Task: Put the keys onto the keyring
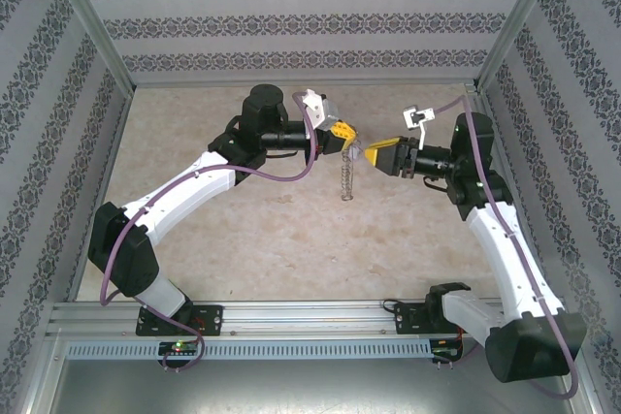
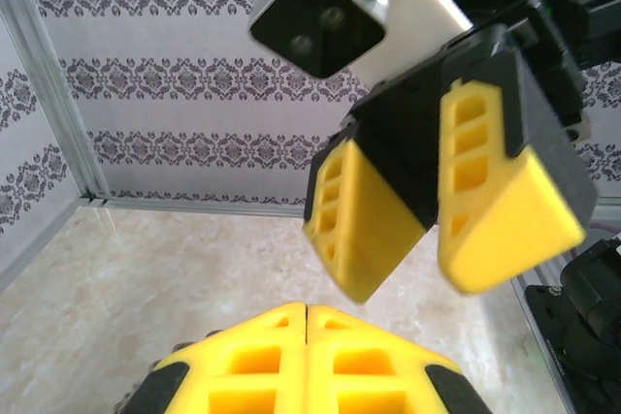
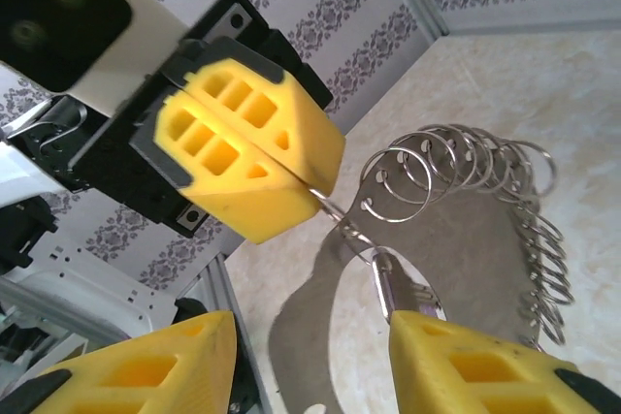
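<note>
On my top camera the two arms reach up from the bottom edge to the middle of the frame, where they meet nose to nose above the desk (image 1: 243,239). The left claw (image 1: 346,136) is clamped tight. On its own wrist view I see its yellow fingers (image 2: 272,366) pressed together at the bottom edge, with no gap between them. On the right wrist view its tips, at centre left, pinch a thin wire of the keyring (image 3: 539,259).

From that pinch the keyring fans out to the right of the frame and curves down the right side, its rim crowded with small wire loops. On the top view it hangs just below the left claw, near the centre.

The right claw (image 3: 312,327) stands wide, its fingers in the two lower corners of its own view. A slim silvery piece (image 3: 386,283) lies just above the lower-right finger; I cannot tell whether it is a key.

Beyond it all is the patterned wall (image 1: 291,26).
</note>
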